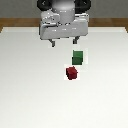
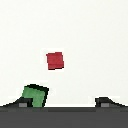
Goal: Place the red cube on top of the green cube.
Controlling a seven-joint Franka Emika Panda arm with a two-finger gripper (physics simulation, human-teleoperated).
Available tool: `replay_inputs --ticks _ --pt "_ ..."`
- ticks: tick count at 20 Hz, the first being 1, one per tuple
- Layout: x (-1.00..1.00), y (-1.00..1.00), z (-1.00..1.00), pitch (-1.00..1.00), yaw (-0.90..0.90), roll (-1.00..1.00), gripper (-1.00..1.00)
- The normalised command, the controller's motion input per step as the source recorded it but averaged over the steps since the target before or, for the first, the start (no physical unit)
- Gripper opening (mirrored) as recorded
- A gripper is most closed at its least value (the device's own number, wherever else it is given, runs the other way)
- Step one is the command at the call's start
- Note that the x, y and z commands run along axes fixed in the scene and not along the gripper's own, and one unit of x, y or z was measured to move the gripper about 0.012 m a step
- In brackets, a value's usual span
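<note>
Fingers [image 1: 64, 41] spread apart, holding nothing, hanging above the worktop [image 1: 25, 80]. Red cube [image 1: 72, 73] sits on the worktop ahead of the fingers, clear of both tips; green cube [image 1: 77, 56] lies between it and the fingers, close by one fingertip [image 2: 22, 103] in the wrist view and near the red cube, a narrow gap between them. Main risk, as I judge it: dropping toward red, a finger clips green and shoves it, since green sits nearly under one tip. Red also looks turned slightly against the finger line, so a skewed close could twist it. Room otherwise generous: bare worktop all round, edges well away from both cubes.
</note>
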Motion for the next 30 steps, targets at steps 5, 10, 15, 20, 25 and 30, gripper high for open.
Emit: replay_inputs --ticks 5,10,15,20,25,30 --pt "0.80 0.00 0.00 0.00 0.00 0.00 1.00" --pt "0.00 0.60 0.00 0.00 0.00 0.00 1.00" --pt "0.00 0.00 -0.60 0.00 0.00 0.00 1.00" --pt "0.00 -0.20 -0.20 0.00 0.00 0.00 1.00" --pt "0.40 0.00 0.00 0.00 0.00 0.00 1.00" --pt "0.00 0.00 -0.60 0.00 0.00 0.00 1.00"
